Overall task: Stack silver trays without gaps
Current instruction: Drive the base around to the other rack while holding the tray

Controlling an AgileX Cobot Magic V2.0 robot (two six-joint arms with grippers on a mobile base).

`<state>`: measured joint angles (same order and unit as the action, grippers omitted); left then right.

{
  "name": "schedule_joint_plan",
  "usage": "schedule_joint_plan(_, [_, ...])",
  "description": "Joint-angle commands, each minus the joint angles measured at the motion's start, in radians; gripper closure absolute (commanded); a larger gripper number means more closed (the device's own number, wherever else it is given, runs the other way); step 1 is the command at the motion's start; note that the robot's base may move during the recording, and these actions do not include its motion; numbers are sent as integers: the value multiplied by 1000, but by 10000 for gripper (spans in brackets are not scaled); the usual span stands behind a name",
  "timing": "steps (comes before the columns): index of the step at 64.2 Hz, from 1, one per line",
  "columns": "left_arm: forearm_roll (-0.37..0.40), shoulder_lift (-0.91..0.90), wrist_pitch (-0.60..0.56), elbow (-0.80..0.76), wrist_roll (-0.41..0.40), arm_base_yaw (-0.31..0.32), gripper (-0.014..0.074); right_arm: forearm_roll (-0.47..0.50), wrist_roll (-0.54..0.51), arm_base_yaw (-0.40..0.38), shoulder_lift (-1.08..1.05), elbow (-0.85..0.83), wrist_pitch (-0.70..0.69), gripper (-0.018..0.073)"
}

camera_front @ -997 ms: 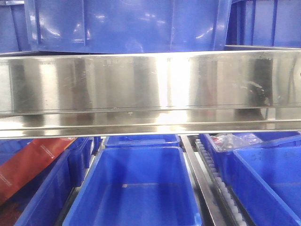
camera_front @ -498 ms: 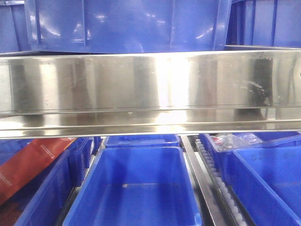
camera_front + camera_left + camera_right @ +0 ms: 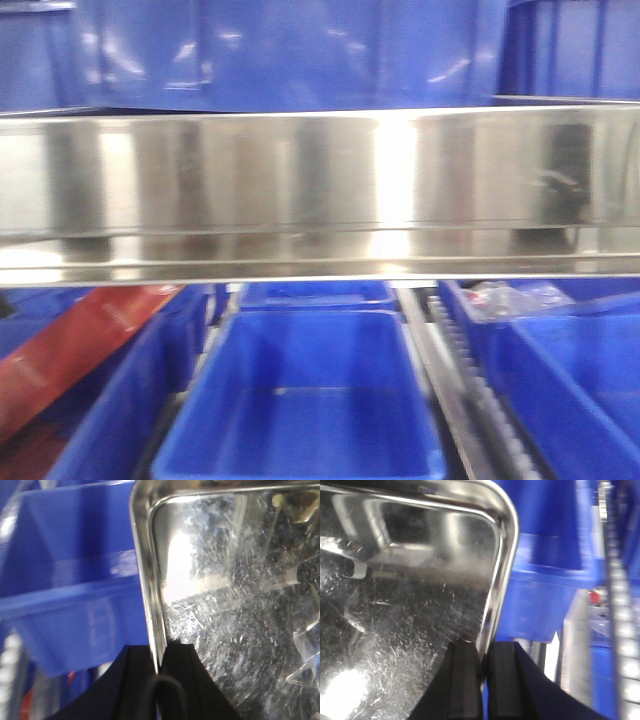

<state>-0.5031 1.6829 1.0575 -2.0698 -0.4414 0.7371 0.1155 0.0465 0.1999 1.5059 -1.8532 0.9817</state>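
Left fingers [image 3: 134,685] are clamped on the thin side rim [image 3: 146,580] of a tray [image 3: 225,605], one finger outside the wall and one inside. Right fingers [image 3: 465,680] pinch the opposite rim [image 3: 501,570] in the same way. My reading is that both arms carry one tray between them. It is lifted, with a blue bin [image 3: 70,585] beyond its left edge and another bin [image 3: 545,575] past its right corner. The scratched floor looks bare apart from reflections.

The grip is only a narrow bite on smooth steel, so both arms should travel together at equal height. Any twist or change in spacing could lever the rim out of one pinch. For a stack without gaps, line up the rounded corners squarely over the tray beneath and lower it level. Part the fingers only once the rims sit flush all round.

No second tray shows in any view, so the target cannot be judged. Farther off, the front camera sees a wide steel rail [image 3: 320,180] with an open bin [image 3: 310,410] below it, and not the held tray.
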Motion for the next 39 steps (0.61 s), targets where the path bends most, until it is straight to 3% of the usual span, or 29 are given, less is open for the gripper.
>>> schedule_joint_plan(1, [-24, -8, -29, -7, 12, 4, 604, -9, -28, 1, -14, -9, -33, 628])
schedule_joint_plan(39, [-26, -8, -29, -7, 12, 4, 604, -9, -28, 1, -14, -9, -34, 628])
